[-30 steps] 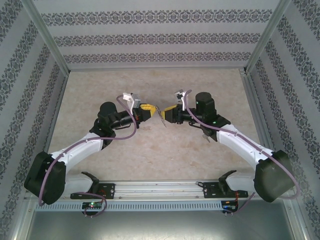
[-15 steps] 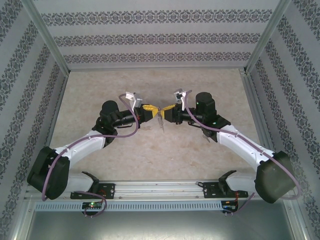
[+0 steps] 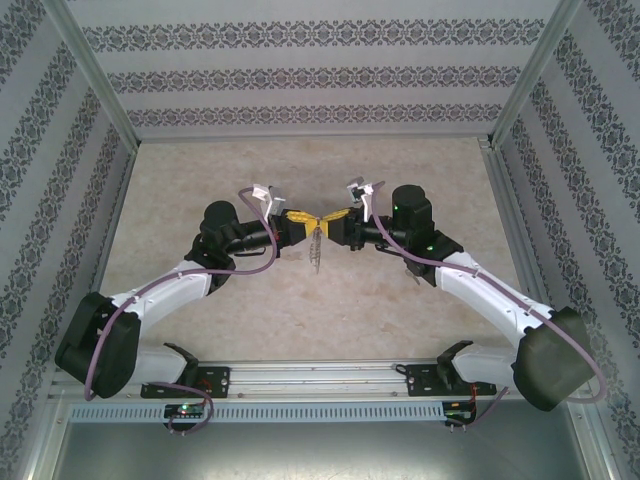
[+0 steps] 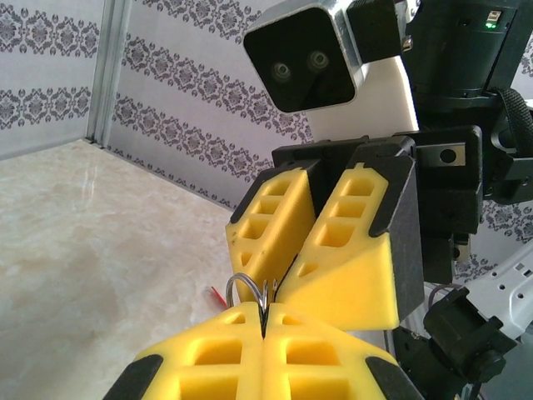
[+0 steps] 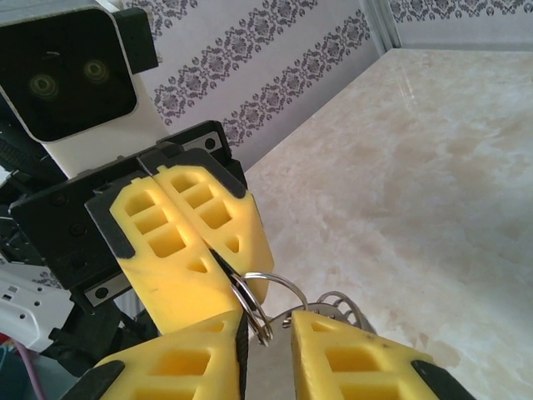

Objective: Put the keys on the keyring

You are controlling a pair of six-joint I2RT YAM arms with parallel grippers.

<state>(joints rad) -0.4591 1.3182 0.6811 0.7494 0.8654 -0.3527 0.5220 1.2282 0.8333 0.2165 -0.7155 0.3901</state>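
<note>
Grippers nose to nose above the middle of the bench [image 3: 330,320], keyring [image 3: 316,245] dangling between them

So the left gripper [image 3: 303,217] has its yellow fingers pressed tight together on a thin wire ring [image 4: 246,286] at the top of the keyring, and the grey oval hangs down off that, clear of the bench. The right gripper [image 3: 330,216] is tip to tip with it, jaws down to a slim gap with that ring sitting inside, touching one finger. There's a red sliver [image 4: 218,293] just beside the ring, too small to tell what it is.
</note>
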